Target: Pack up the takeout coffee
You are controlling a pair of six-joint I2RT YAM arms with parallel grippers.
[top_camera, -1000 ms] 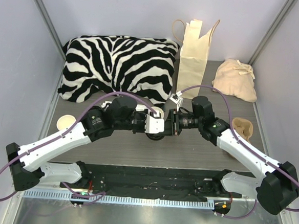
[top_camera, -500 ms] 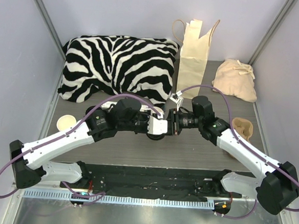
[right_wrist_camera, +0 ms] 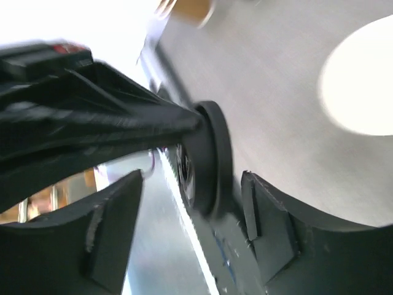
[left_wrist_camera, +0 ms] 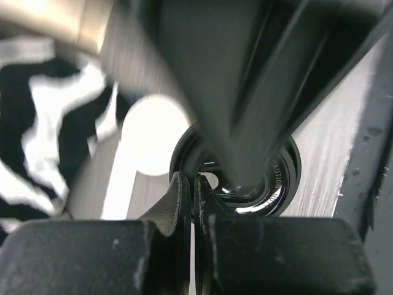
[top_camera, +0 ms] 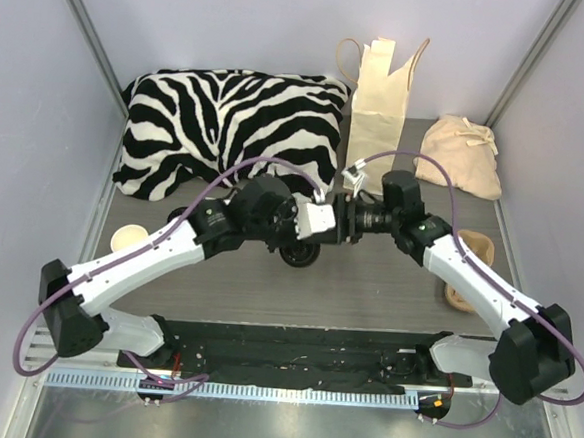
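A tan thing stands at the right of the table, partly behind my right forearm and away from both grippers. At the table's middle the two grippers meet tip to tip. My left gripper (top_camera: 317, 221) (left_wrist_camera: 191, 179) is shut, pinching the rim of the flat round black lid (top_camera: 298, 255) (left_wrist_camera: 279, 178). My right gripper (top_camera: 344, 223) (right_wrist_camera: 190, 184) is open, its fingers standing either side of the edge-on lid (right_wrist_camera: 215, 160) without touching it.
A zebra-striped cushion (top_camera: 228, 124) fills the back left. A cream paper bag (top_camera: 379, 115) stands at the back centre, with a beige cloth pouch (top_camera: 462, 156) to its right. The takeout coffee, a cup with a pale top (top_camera: 128, 238), stands at the left edge.
My right gripper has opened off the lid while my left gripper has closed on it. Both wrists have shifted a little toward the back of the table.
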